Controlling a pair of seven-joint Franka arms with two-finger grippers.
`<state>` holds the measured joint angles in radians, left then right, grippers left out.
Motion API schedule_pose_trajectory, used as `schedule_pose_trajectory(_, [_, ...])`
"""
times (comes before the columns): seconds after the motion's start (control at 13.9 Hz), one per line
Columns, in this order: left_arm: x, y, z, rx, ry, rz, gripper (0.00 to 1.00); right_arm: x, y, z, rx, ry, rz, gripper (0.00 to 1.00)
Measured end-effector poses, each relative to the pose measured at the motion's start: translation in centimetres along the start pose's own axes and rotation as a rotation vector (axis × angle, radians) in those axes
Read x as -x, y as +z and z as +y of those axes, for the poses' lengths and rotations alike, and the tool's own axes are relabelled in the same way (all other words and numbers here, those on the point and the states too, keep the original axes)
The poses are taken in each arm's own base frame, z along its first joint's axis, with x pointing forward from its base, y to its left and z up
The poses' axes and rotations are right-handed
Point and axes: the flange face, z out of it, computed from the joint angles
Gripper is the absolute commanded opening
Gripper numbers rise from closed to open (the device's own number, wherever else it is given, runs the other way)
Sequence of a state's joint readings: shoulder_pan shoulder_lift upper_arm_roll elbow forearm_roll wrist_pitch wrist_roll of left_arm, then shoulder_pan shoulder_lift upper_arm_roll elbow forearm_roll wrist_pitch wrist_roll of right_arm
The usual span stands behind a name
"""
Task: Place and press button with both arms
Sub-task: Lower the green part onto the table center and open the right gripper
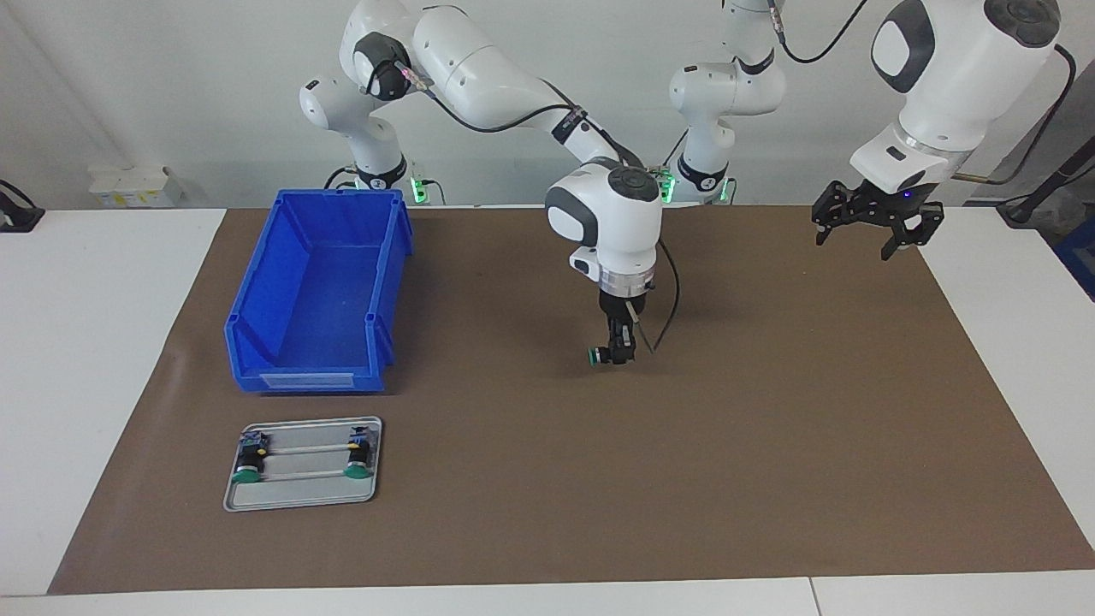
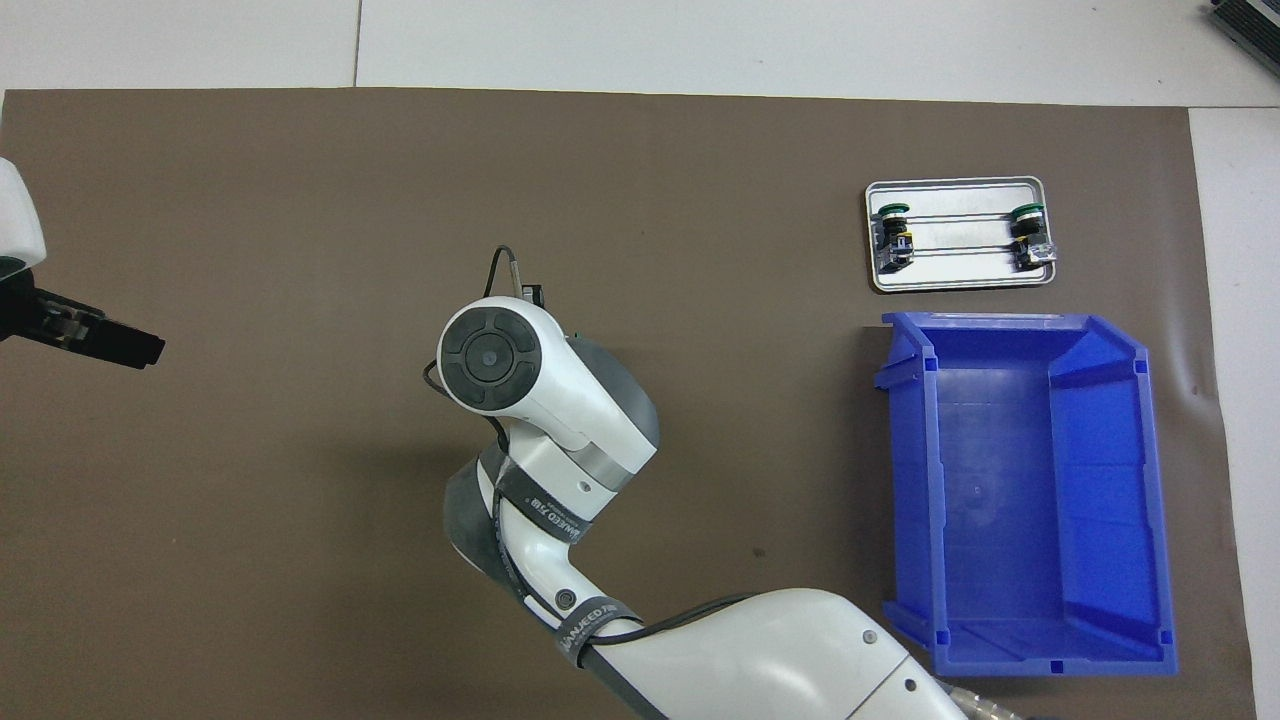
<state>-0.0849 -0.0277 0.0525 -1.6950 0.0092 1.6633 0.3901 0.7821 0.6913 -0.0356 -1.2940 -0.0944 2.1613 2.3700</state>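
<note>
Button [image 1: 592, 356] in right pincer [image 1: 618, 352] hidden overhead by the wrist.

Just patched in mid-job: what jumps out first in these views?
The right arm's tool hangs over the middle of the brown mat, shut on a green-capped button. A big blue bin sits toward the right arm's end of the table, with a small metal tray farther from the robots holding two more buttons. The left tool waits open, raised over its own end.
</note>
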Motion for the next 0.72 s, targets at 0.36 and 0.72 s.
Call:
schedule_pose_trajectory(0.36, [0.4,1.1,0.3,0.005,0.042,0.021,1.0,2.8,1.6,3.7,0.007,-0.021,-0.011,0.0])
schedule_pose_trajectory(0.72, [0.9,1.8,0.5,0.007,0.095,0.023,1.0,3.9,2.9,5.5,0.004,-0.046,-0.025,0.23])
